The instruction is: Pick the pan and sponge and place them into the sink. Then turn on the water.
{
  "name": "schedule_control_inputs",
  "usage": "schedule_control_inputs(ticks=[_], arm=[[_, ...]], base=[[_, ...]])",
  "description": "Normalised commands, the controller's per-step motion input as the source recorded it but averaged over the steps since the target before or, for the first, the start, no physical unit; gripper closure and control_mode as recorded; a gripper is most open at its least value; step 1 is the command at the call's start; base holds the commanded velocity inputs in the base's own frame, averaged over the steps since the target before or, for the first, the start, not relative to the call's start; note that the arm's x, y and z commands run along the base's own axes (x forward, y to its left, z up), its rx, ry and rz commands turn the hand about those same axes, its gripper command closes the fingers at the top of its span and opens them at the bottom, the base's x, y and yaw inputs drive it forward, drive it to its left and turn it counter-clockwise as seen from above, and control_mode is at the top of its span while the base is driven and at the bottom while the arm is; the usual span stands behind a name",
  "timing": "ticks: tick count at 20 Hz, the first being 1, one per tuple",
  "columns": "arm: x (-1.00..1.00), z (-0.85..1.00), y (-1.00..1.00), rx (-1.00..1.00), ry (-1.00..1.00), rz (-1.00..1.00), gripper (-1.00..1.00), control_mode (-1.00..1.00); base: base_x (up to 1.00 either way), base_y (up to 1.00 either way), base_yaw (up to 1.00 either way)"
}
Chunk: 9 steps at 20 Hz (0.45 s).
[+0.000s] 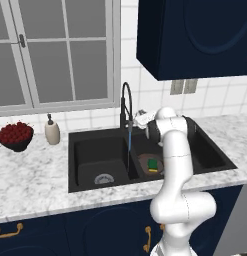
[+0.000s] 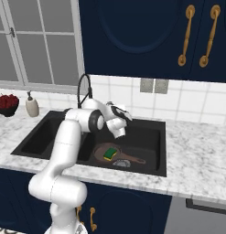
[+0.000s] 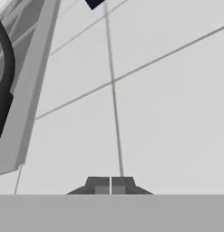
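Left base view: water [image 1: 129, 145] ran from the faucet [image 1: 125, 102] into the sink [image 1: 85, 137], sponge [image 1: 153, 164] on pan [image 1: 146, 161] in right basin; right base view: pan handle pointed right; hand view: gripper [image 3: 111, 186] pressed together, empty, facing wall tiles [image 3: 168, 113].

round dark brown frying pan [image 2: 115, 154]: flat in right basin, handle toward drain | green-topped yellow sponge [image 2: 110, 153]: lying in pan | black double-basin sink [image 1: 80, 137] | thin pale-blue water stream [image 1: 129, 145]: running
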Motion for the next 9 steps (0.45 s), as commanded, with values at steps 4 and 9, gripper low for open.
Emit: schedule_control_inputs(ticks=[4,9], arm=[[-0.47,0.10,-1.00,0.03,-0.01,0.03,1.00,-1.00],[-0.99,0.17,-1.00,0.05,-0.19,0.02,1.00,-1.00]], base=[[0.00,0.00,0.00],[0.00,0.00,0.00]])
